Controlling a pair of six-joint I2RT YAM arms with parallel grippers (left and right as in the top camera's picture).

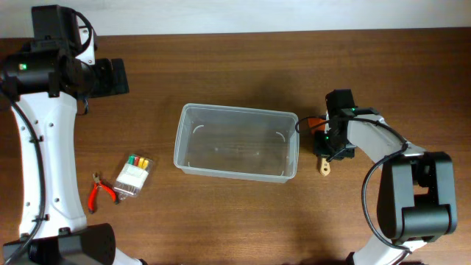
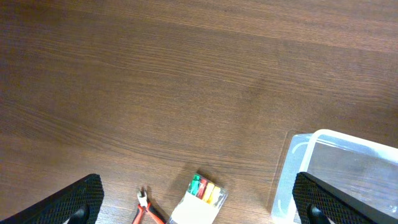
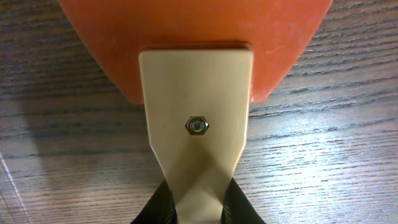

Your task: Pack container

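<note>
Two hands work over the brown wooden worktop (image 1: pixel 243 221). The left hand (image 1: pixel 120 76) hangs with its fingers (image 2: pixel 81 199) spread wide and nothing between them. Ahead of it, in the gap between the two fingers, lies a clear pack of markers (image 2: pixel 200 198) with green, red, yellow and orange caps. A pair of red-handled cutters (image 2: pixel 149 213) lies just beside the pack, toward the finger on the left of the wrist view. Whether pack and cutters touch I cannot tell.

The container (image 1: pixel 235 141), a clear rectangular tub with rounded corners and a thick rim, stands upright with its top open. In the left wrist view one rounded corner shows next to the finger on the right. From overhead the tub lies between the two hands, well apart from the left hand and just beside the right hand (image 1: pixel 329 151), which is near its short end wall.

The right hand is closed narrow on a tool (image 3: pixel 196 81) with a cream handle and an orange blade. The handle tapers down between the two black fingers (image 3: pixel 155 208), which press against both its sides. A small hex nut (image 3: pixel 197 125) sits in the middle of the handle, and the blade spreads out beyond the fingertips. Whether the tool touches the wood I cannot tell.
</note>
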